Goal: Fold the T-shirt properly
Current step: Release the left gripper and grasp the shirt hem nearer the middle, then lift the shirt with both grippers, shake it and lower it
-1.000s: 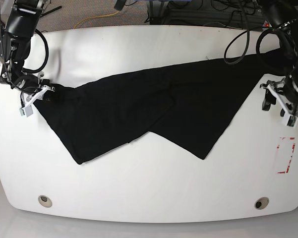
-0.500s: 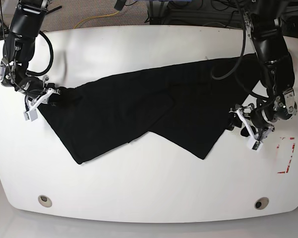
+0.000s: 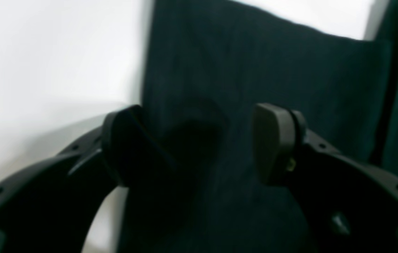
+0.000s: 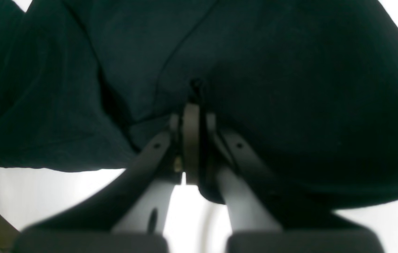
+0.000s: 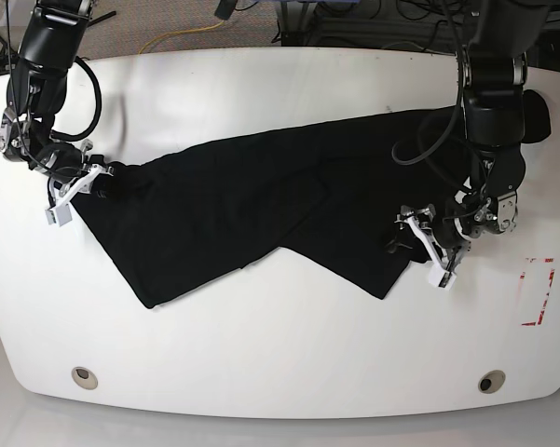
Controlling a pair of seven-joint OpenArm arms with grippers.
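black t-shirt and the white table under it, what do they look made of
The large plain black soft-fabric T-shirt looks like matte knit cloth, probably cotton: it creases and drapes limply, and shows a stitched seam in the right wrist view. The white oval table looks like smooth, hard laminate or painted board, faintly glossy, though which one is unclear.

A glossy white rounded table (image 5: 280,354) fills the view, tangled cables (image 5: 373,23) on the floor behind
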